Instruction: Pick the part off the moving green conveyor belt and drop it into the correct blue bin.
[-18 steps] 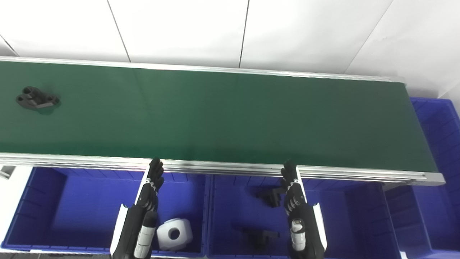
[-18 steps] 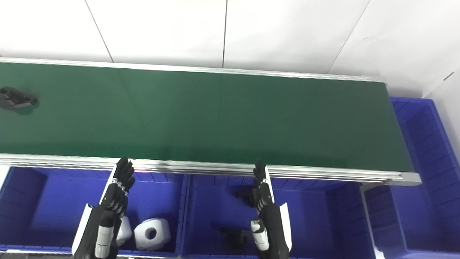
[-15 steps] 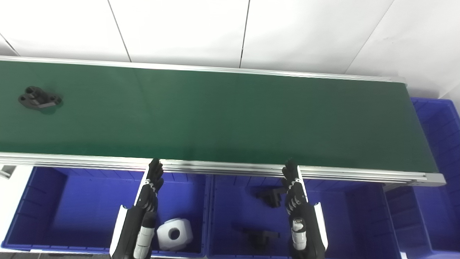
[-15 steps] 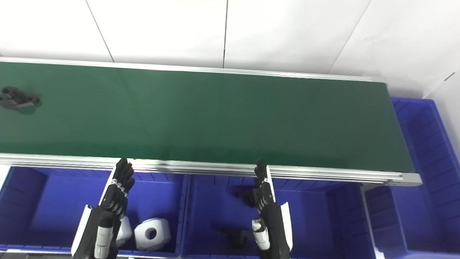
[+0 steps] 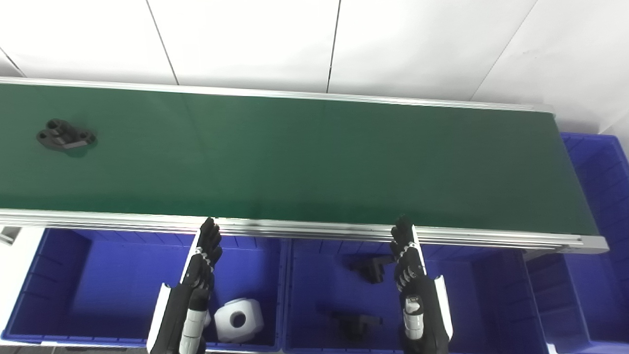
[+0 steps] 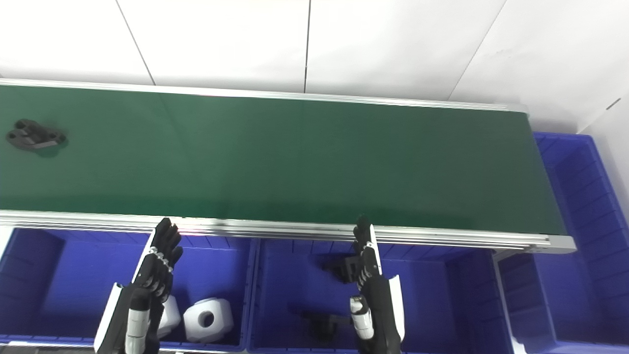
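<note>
Left hand (image 5: 199, 275) rose from the bottom edge at about 7 o'clock, fingers stretched out and slightly apart, holding nothing; its fingertips reached to the near rail (image 5: 304, 228) of the belt (image 5: 314, 157). Right hand (image 5: 410, 275) rose at about 5 o'clock in the same pose, fingers extended and apart, palm empty, tips also at the near rail.

Below the left hand lay a blue bin (image 5: 98, 290) holding a white block (image 5: 238, 319) with a round hole, just to the right of the left forearm; in the right eye view a second white block (image 6: 169, 314) showed partly behind that forearm. Below the right hand lay a second blue bin (image 5: 304, 295) holding two black parts: one (image 5: 366, 268) just left of the right hand's fingers, another (image 5: 354, 324) nearer the bottom edge. A further blue bin (image 5: 597, 196) stood past the belt's right end, at about 3 o'clock.

The belt, green, ran from left to right across the middle of the view between two silver rails. The part (image 5: 65, 136), black with round holes, lay on the belt at about 9 o'clock, well apart from both hands and nearer the far rail. White wall panels (image 5: 314, 44) filled the view from 10 to 2 o'clock
</note>
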Robot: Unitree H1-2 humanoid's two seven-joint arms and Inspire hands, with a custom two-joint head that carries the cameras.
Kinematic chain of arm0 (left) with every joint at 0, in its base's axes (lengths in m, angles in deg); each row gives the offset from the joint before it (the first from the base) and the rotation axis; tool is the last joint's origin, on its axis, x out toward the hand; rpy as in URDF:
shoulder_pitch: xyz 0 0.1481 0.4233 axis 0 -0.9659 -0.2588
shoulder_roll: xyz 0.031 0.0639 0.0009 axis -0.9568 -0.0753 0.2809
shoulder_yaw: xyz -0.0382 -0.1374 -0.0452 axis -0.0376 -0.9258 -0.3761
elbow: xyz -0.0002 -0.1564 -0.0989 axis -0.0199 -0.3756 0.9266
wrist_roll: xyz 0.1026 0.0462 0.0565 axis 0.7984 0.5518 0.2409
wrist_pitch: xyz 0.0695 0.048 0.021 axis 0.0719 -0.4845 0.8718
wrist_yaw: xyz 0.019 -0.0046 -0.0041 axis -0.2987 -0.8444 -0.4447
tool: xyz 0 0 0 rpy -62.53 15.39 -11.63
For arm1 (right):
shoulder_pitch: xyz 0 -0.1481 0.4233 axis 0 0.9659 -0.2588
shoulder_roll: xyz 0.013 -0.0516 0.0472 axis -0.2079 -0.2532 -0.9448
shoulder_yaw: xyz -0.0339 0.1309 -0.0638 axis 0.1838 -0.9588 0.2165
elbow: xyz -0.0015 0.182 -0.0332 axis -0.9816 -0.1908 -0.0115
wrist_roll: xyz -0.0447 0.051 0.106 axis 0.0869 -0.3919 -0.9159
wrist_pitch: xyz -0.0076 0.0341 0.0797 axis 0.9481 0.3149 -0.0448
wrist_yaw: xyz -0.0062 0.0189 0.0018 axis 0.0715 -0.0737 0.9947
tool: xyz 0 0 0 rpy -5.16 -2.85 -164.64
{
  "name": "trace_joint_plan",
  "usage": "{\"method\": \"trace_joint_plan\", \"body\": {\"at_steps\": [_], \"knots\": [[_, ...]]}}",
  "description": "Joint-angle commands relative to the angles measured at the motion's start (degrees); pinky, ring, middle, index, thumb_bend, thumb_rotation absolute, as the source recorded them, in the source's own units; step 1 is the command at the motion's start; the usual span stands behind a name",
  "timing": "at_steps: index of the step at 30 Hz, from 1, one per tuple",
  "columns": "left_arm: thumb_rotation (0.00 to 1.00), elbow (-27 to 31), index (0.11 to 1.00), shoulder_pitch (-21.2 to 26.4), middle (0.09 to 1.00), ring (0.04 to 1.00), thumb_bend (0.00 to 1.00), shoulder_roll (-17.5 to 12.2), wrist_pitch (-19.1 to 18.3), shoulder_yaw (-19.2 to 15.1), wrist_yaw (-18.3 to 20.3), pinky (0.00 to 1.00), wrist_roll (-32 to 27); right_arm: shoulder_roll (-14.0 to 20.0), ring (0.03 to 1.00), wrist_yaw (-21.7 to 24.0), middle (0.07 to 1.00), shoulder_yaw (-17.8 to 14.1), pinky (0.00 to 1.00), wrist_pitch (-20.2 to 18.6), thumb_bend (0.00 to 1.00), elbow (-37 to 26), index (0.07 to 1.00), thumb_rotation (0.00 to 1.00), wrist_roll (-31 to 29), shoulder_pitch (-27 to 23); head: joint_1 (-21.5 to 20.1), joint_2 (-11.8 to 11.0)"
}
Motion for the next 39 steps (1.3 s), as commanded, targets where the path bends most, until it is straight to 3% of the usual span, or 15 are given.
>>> {"method": "trace_joint_plan", "body": {"at_steps": [1, 11, 22, 28, 31, 36, 39], "knots": [[0.99, 1.2, 1.000, -0.8, 1.000, 1.000, 0.66, 0.0, 1.3, 0.3, 0.0, 1.00, 0.0, -0.4, 1.000, 0.4, 1.000, 0.2, 1.00, 2.1, 0.90, -1.0, 1.000, 1.00, -0.2, 0.3, 0.0, 0.1], [0.97, 0.4, 1.000, 0.0, 1.000, 1.000, 0.71, 0.4, 2.0, 0.4, -0.1, 1.00, 1.2, 0.0, 1.000, 0.7, 1.000, 0.3, 1.00, 2.6, 0.89, -0.4, 1.000, 1.00, 0.0, 0.1, 0.4, -0.3], [0.97, -0.4, 1.000, 0.6, 1.000, 1.000, 0.69, 0.3, 3.3, 0.4, 0.0, 1.00, 1.7, 0.1, 1.000, 1.0, 1.000, 0.5, 1.00, 2.1, 0.90, -0.4, 1.000, 1.00, -0.5, -0.1, 0.5, -0.5], [0.97, -0.4, 1.000, 0.8, 1.000, 1.000, 0.76, 0.2, 2.8, 0.5, 0.1, 1.00, 1.9, 0.2, 1.000, 1.3, 1.000, 0.3, 1.00, 2.5, 0.90, 0.0, 1.000, 1.00, -0.4, -0.2, 0.8, -0.5], [0.97, -0.9, 1.000, 0.9, 1.000, 1.000, 0.77, 0.4, 3.6, 0.4, -0.2, 1.00, 3.4, 0.3, 1.000, 1.5, 1.000, 0.1, 1.00, 2.6, 0.90, 0.3, 1.000, 1.00, -0.9, -0.2, 1.7, -1.3], [0.94, -3.2, 1.000, 1.1, 1.000, 1.000, 0.69, 1.3, 5.8, 1.2, -0.4, 1.00, 3.4, 0.7, 1.000, 1.2, 1.000, -0.8, 1.00, 4.9, 0.90, 2.4, 1.000, 1.00, -1.2, -0.4, 5.8, -4.6], [0.95, -4.2, 1.000, 1.3, 1.000, 1.000, 0.69, 1.9, 6.3, 1.5, -0.8, 1.00, 4.7, 1.1, 1.000, 1.6, 1.000, -1.3, 1.00, 5.7, 0.90, 3.5, 1.000, 1.00, -2.0, -0.5, 7.0, -6.1]]}}
